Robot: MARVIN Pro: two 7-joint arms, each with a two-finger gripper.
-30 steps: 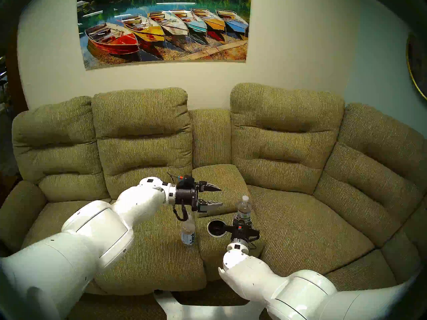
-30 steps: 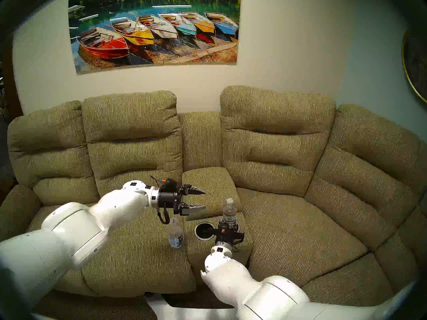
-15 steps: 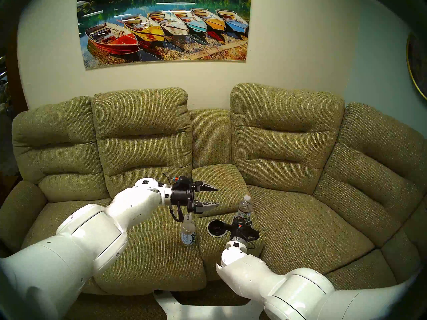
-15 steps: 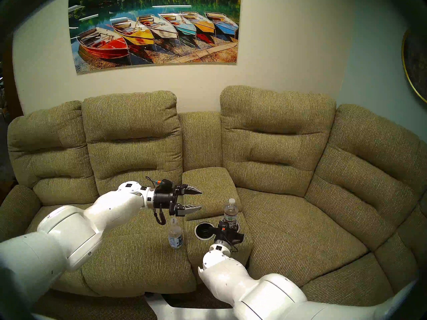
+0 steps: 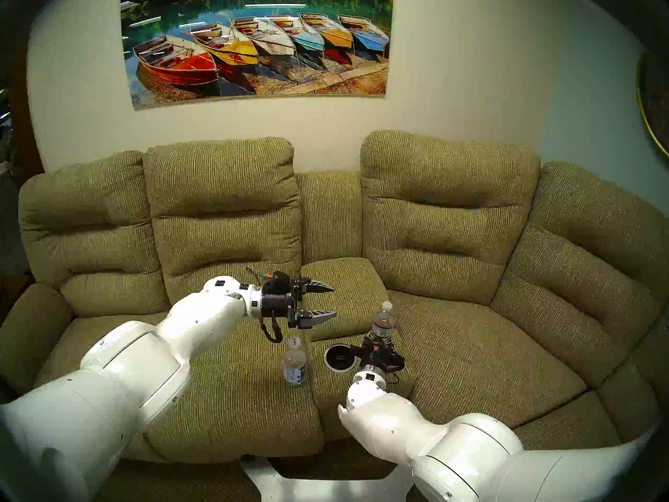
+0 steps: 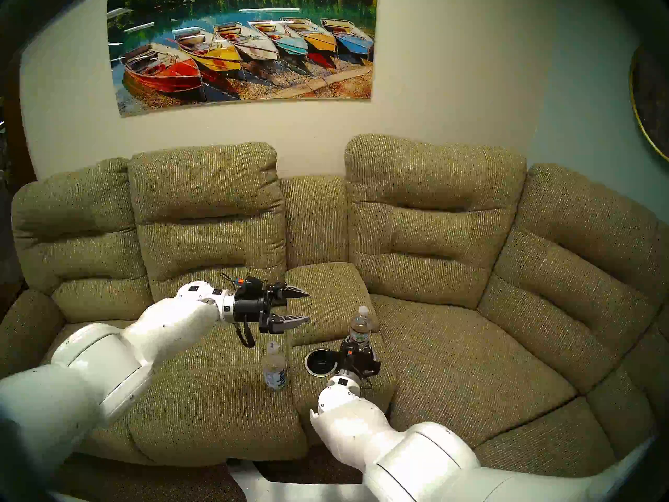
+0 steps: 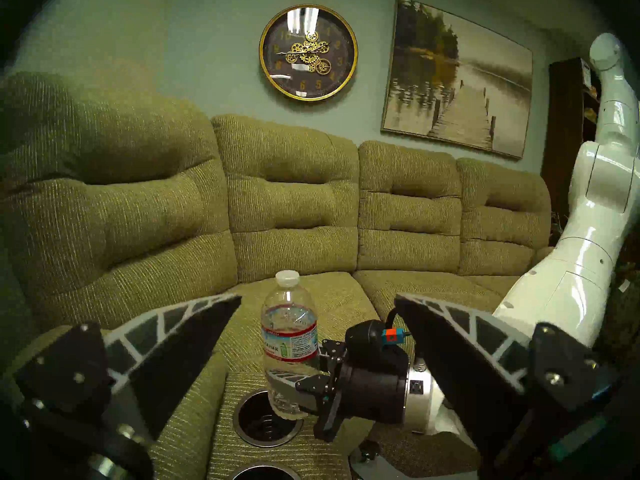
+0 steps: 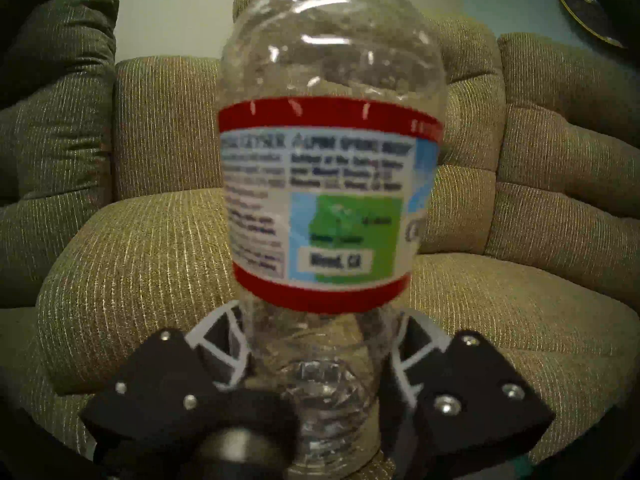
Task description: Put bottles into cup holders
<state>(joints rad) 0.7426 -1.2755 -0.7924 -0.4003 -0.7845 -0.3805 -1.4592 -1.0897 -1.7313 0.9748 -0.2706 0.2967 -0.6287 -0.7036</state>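
My right gripper is shut on the lower body of a clear bottle with a pale, red-banded label, held upright. The left wrist view shows this bottle with its base over the far cup holder; I cannot tell whether it is inside. The right arm hides that holder in the head views. The near cup holder is empty. The blue-printed bottle stands on the seat cushion left of the console. My left gripper is open and empty, above and behind that bottle.
The holders sit in the olive sofa's centre console, between two seat cushions. Sofa backrests rise behind. A boat picture hangs on the wall, and a clock hangs on the side wall.
My left arm has drawn back to the left with its gripper still open. My right gripper has shifted slightly away with its bottle. The blue-printed bottle has not moved.
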